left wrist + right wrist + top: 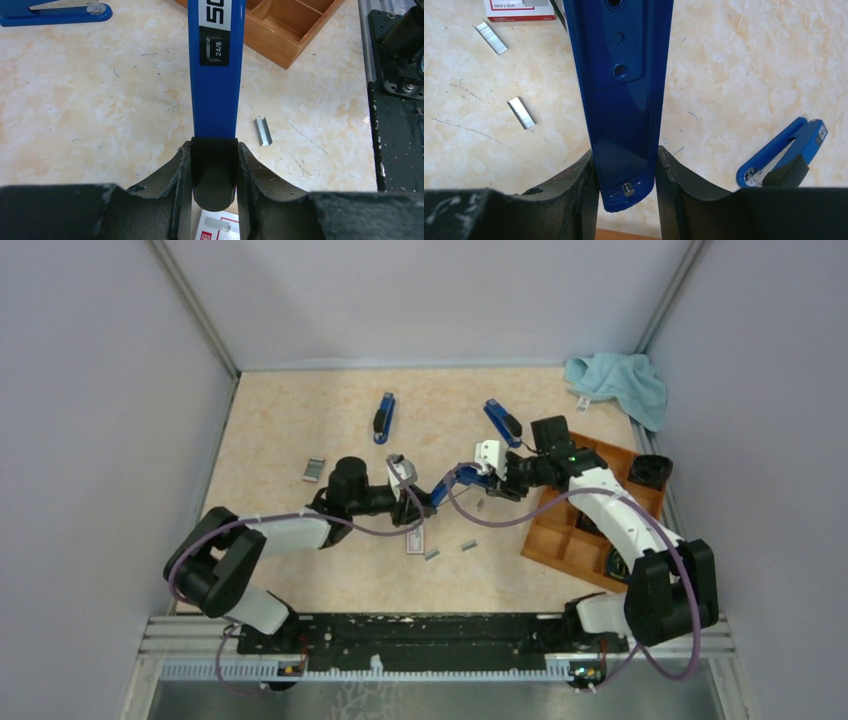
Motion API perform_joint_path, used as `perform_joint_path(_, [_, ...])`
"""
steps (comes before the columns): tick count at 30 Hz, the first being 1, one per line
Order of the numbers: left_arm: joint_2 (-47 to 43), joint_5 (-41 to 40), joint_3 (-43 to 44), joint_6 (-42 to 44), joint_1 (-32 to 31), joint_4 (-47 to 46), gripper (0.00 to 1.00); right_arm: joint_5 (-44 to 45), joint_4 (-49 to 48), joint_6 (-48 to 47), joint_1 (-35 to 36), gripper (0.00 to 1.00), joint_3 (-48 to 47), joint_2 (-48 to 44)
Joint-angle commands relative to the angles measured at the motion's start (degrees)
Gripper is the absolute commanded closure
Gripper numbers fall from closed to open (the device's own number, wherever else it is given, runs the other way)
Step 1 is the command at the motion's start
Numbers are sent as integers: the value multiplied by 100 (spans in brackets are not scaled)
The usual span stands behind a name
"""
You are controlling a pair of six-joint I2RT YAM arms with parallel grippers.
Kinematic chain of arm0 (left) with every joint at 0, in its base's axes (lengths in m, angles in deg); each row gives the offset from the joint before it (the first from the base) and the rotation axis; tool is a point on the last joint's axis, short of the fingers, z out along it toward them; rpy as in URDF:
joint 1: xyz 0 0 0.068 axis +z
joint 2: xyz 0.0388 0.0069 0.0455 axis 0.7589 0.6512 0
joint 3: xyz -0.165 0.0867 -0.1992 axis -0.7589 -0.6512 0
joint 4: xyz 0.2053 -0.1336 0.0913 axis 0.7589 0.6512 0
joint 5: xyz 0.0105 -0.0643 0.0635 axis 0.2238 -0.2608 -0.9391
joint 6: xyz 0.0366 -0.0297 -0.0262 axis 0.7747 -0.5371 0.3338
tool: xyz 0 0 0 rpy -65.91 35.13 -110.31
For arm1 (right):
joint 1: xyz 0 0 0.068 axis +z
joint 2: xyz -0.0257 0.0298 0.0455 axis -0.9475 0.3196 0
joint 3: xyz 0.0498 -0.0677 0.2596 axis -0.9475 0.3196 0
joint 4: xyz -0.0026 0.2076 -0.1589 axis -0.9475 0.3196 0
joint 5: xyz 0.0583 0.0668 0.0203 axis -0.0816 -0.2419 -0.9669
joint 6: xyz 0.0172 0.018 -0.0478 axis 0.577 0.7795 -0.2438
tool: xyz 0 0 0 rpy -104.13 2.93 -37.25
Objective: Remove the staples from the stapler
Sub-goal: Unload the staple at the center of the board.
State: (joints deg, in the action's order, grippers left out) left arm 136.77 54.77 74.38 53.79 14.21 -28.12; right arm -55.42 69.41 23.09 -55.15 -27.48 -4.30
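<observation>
A blue stapler (447, 487) hangs above the middle of the table, held between both arms. My left gripper (214, 150) is shut on its black front end, and the blue top arm (216, 75) runs away from it. My right gripper (626, 152) is shut on the end of the stapler's blue base (621, 90), seen from its underside. Loose staples lie on the table below: one strip (263, 131) in the left wrist view, two strips (521, 112) (490, 38) in the right wrist view, and small grey strips (432, 554) (468, 545) from above.
Two other blue staplers (384, 417) (503, 420) lie farther back. A white box with a red label (415, 540) sits under the held stapler. A wooden tray (560, 540) stands at the right, a light blue cloth (620, 380) at the back right, a small grey box (314, 469) at the left.
</observation>
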Motion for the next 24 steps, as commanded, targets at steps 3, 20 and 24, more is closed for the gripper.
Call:
perform_joint_path(3, [-474,-258,90,767,114,1071,100,287,205,-519,-215,100,-485,-129])
perform_joint_path(20, [-1277,-5,-950,-4464,-113,-3026,100,-2204,-168,2874,699,100,-855,-409])
perform_joint_path(24, [-1432,-444,-1134,-5051,-395,-3459,100,-3311,-1412,4604,708,100,-441,-407])
